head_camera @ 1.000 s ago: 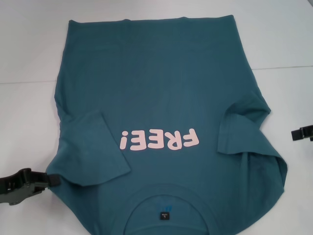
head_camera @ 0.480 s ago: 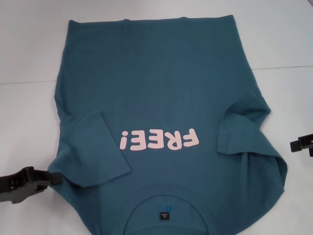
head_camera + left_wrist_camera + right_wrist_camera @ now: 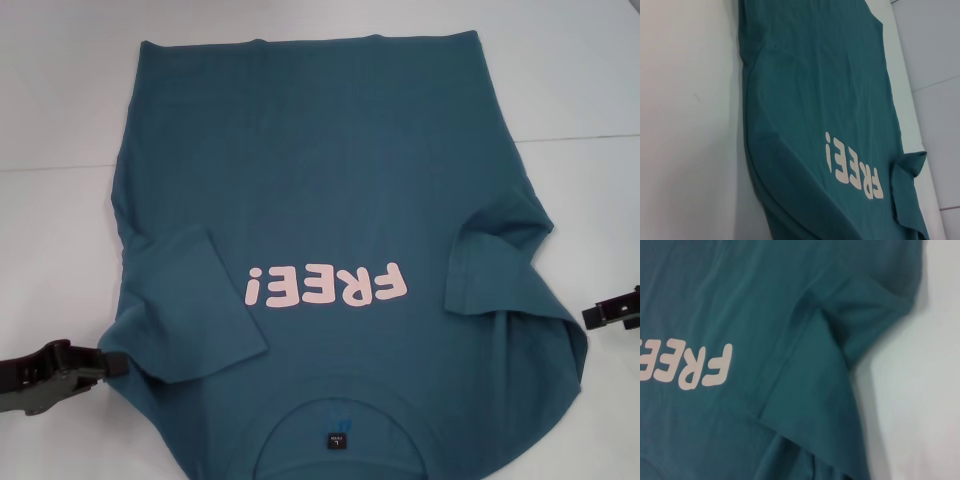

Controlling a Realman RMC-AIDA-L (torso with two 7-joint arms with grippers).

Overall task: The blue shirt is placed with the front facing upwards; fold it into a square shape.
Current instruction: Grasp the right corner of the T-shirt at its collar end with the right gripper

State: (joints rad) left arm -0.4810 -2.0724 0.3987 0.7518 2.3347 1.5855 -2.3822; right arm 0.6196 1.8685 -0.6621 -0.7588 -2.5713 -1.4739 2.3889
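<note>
Left gripper (image 3: 112,366): we find it at about eight o'clock in the head view, its jaws closed on the shirt's edge by the folded sleeve.
Right gripper (image 3: 590,316): at about four o'clock, just beside the shirt's edge; we cannot tell its jaws' state.
Blue shirt (image 3: 320,180): we see a dark teal-blue t-shirt lying flat, front up, filling the middle of the head view, collar at six o'clock and hem at twelve.
Lettering (image 3: 326,286): pink "FREE!" across the chest, upside down to us, just below the view's middle.
Label (image 3: 335,440): small and black, inside the collar at six o'clock.
Sleeves: both are folded inward onto the front, one (image 3: 190,305) at eight o'clock, the other (image 3: 495,265) at four o'clock with rumpled cloth beside it.
Table (image 3: 60,120): we see a pale white surface under the shirt, showing on every side but six o'clock.
</note>
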